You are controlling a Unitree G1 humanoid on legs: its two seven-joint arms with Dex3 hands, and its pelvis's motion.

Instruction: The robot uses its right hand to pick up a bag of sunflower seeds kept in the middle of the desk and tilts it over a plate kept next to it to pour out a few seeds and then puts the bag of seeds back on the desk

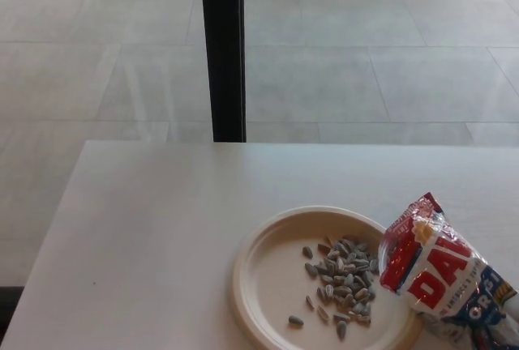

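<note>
Seeds already on the round cream paper plate (pixel 268 285), lower centre of the frame: a loose pile of grey striped sunflower seeds (pixel 340 281) on its right half, a few strays toward the near rim. Red, white and blue foil bag of sunflower seeds (pixel 434 273) sits at the lower right, its crimped red top leaning over the plate's right rim and touching or just above it; can't tell which. Bag's long axis runs from that top corner down-right toward the bottom right corner of the frame, where it's cut off by the edge. No robot hand visible in this view, right or left, so whether the right hand is holding the bag's lower end or has let go can't be told. If it's holding, it'd be just out of frame beyond the bag's bottom end, which makes the right arm the nearer one. Judging by the pile, the pour looks done; the bag already lies at rest, and what's left is at most drawing the hands back.
</note>
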